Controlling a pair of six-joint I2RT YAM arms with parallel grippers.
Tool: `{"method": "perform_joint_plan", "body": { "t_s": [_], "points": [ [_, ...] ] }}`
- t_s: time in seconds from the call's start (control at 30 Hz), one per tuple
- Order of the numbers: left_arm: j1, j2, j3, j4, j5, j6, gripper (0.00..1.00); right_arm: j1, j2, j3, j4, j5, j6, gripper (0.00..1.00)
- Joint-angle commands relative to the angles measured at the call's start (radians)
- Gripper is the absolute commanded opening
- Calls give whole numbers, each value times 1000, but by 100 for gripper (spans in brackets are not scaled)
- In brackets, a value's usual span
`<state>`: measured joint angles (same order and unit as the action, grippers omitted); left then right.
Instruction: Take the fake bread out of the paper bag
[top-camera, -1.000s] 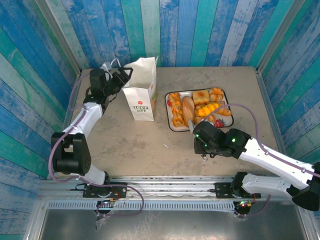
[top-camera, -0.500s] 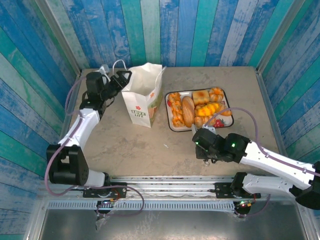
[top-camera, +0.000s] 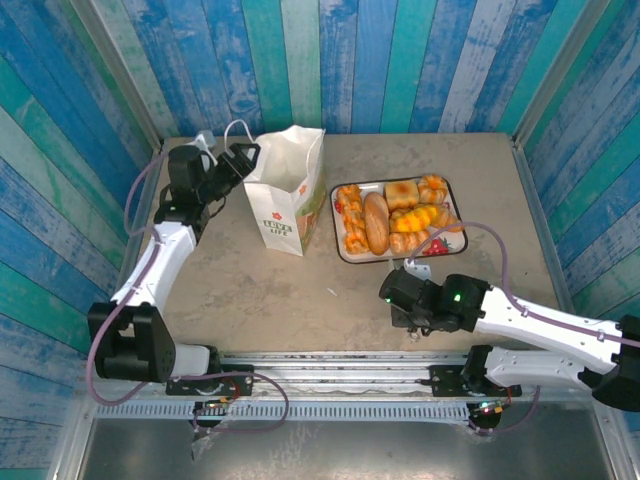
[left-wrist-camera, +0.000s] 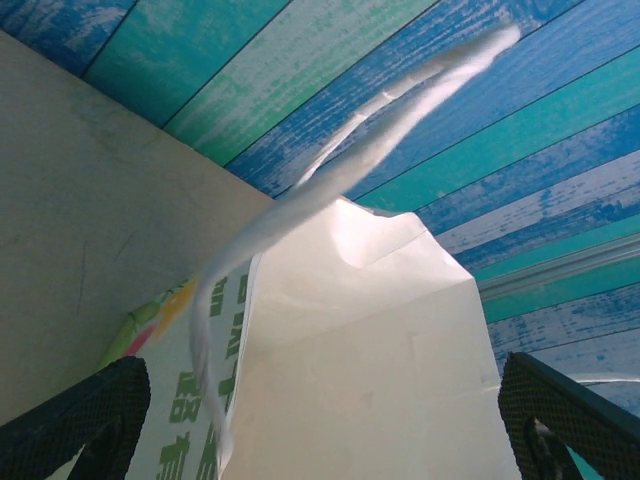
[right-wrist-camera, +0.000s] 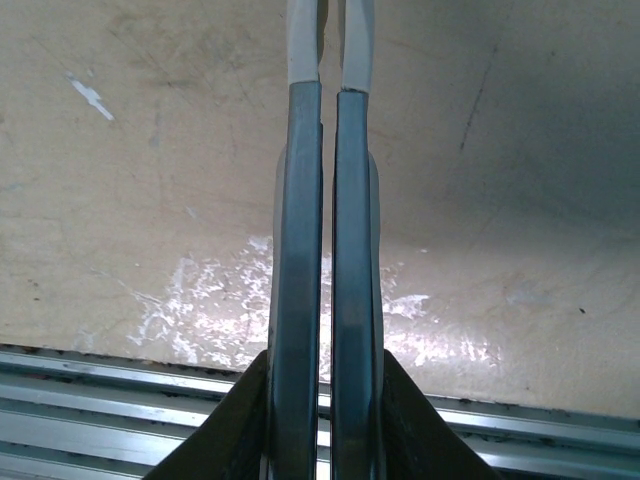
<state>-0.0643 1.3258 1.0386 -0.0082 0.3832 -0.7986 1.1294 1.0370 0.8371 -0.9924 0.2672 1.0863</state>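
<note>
Seeing left pincer (top-camera: 243, 162) splayed wide, gripping nothing, parked just beside the upper left edge of the paper bag (top-camera: 285, 195). Checked the left wrist view too: black fingers (left-wrist-camera: 70, 420) on either side of the bag's white side wall, with a thin loop handle (left-wrist-camera: 340, 170) arcing across in front. Can't tell about actual contact there. Found right pincer (right-wrist-camera: 329, 60) clamped on a pair of tongs, hanging low over bare table (top-camera: 250, 290) near the front rail (top-camera: 340, 358), well apart from the bag.

Back to the bag: standing on the far left part of the table, leaning a touch, mouth open at the top, small red logo and dark lettering on the near face. Can't see down inside from any angle.

Spotted the fake bread (top-camera: 400, 215) piled on a white tray (top-camera: 336, 225) just right of the bag. Brown oval loaf in the middle, square bun toward the far edge, orange rolls packed around them. Got blue and teal painted planks (top-camera: 400, 60) walling in the whole setup.
</note>
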Motion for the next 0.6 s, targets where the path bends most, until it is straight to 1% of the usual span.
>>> {"method": "perform_joint_plan", "body": {
  "t_s": [0.0, 0.17, 0.33, 0.5, 0.57],
  "points": [
    [3, -135, -11, -66, -44, 41, 94, 34, -3, -12, -60, 52, 74, 18],
    [3, -215, -36, -107, -56, 55, 94, 78, 27, -16, -96, 65, 127, 18],
    [3, -282, -63, -137, -54, 68, 94, 82, 61, -31, -77, 81, 123, 19],
    [3, -343, -99, -144, -59, 82, 94, 79, 79, -70, -83, 174, 182, 22],
    [3, -357, -106, -144, -58, 94, 94, 67, 84, -84, -81, 194, 188, 23]
  ]
}}
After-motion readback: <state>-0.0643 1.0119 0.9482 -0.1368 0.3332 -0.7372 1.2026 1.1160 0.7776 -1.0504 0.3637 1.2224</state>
